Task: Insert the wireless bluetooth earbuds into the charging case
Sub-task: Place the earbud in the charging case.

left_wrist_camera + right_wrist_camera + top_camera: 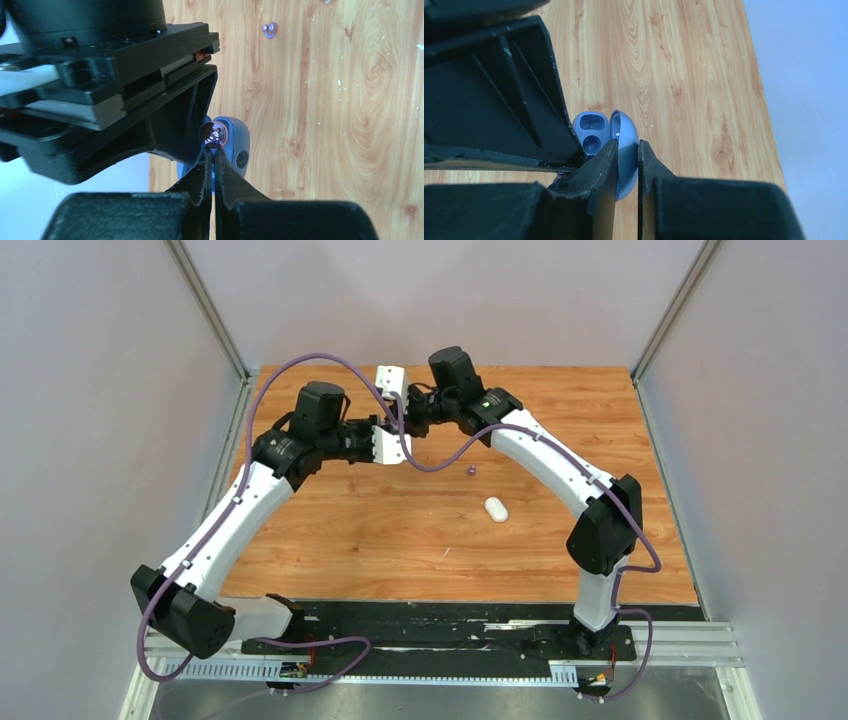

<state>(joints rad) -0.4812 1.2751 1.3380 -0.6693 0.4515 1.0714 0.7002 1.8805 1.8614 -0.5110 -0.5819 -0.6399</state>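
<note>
1. Two grippers are meeting over the far middle of the table [600, 420]. The left gripper [213, 149] is pinching a purple bud [216, 134] at its very tips, fingers together on it.
2. The right gripper [627, 144] is clamping the lid of the open blue case [624, 127]. The bud is sitting just ahead of the left tips, right at the case; whether it is touching, cannot tell.
3. Both wells [592, 123] are looking empty. They are lying just left of the right fingers, partly hidden by the left gripper's body.
4. Step in hand (judged): seating the bud. It needs centring over one well before pushing, then easing in slowly. The fingers should be parting only once it sits.
5. Risk: with the grip this far out on the tips, a sideways nudge could flick the bud out.
6. Risk: the right hold is on the lid alone. A hard push may be swinging the case in the jaws, so push along the well.
7. Room: the two gripper bodies are crowding each other, leaving little side clearance.
8. A loose bud [269, 30] is lying well ahead and right of the left tips. A white case [496, 509] is lying well apart, on the near side and right of the right gripper.
9. The table's edge and wall [804, 75] are running along the right of the right fingers.
</note>
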